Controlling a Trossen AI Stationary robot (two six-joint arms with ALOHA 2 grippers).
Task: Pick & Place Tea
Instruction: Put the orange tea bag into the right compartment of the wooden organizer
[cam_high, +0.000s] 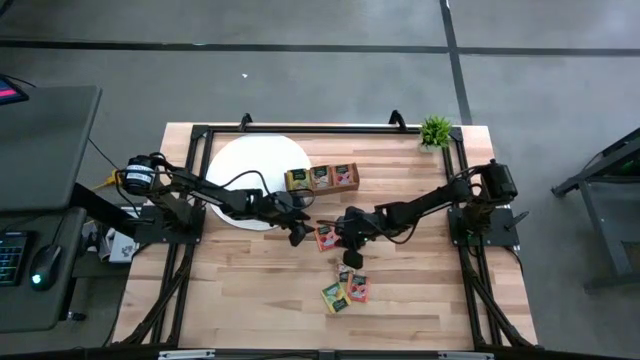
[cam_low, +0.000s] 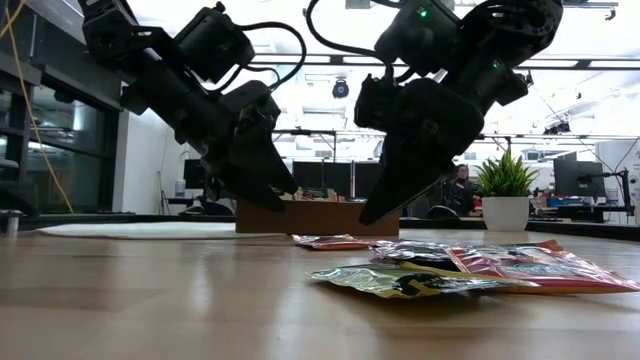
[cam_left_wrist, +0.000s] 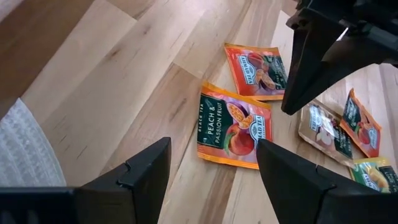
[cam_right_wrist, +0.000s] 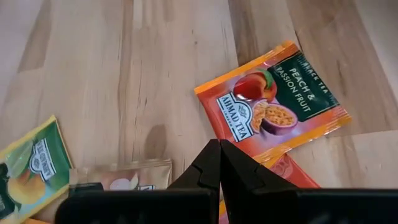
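Several square tea packets lie flat on the wooden table. An orange peach and passion fruit packet lies between the two grippers, with a second orange one beside it. Green, pink and pale packets lie nearer the near edge. My left gripper is open and hovers just left of the peach packet, its fingers pointing down at a slant. My right gripper is shut, with its tips just above the table at the packet's right edge.
The brown wooden tray with packets in its three compartments stands toward the far edge. A white round mat lies at far left, and a small potted plant stands at the far right corner. Bare wood stretches along the near left.
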